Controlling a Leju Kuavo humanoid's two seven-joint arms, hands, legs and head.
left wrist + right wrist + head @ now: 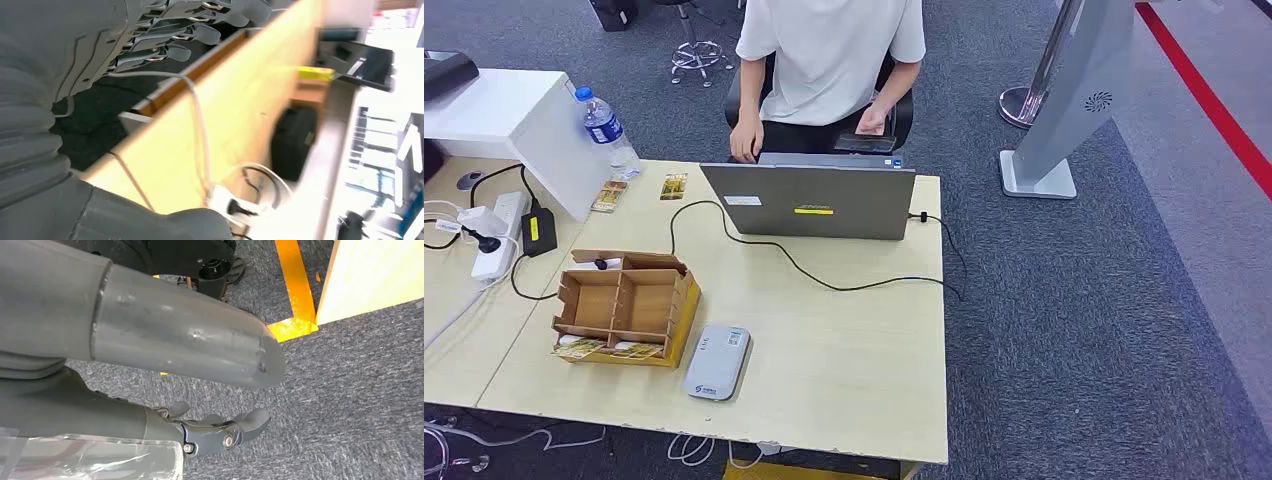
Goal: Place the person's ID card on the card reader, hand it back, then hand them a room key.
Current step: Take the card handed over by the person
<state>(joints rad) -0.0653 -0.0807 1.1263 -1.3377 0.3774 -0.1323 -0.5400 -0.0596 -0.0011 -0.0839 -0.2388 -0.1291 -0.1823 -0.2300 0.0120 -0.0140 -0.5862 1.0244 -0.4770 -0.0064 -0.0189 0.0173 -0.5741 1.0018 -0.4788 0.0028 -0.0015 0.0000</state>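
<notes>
The card reader (717,362) lies closest, a grey slab at the table's (844,370) near edge, its long axis running from 6 toward 12 with a slight lean to 1. Just off it at 9 o'clock sits a cardboard tray (624,305) with cards (579,348) in its near slots, probably the room keys. Beyond, at 12, a laptop (809,200) stands open toward a seated person (829,70); I can't make out an ID card anywhere yet.

Only the right arm hangs low. The left hand (165,40) sits above table height, fingers loosely spread and holding nothing. The right hand (220,432) hangs over the carpet well off the table's corner, fingers lightly curled around nothing. I'd judge the left nearer the reader, though the right has the bare stretch of table at 3 o'clock to rise through.
</notes>
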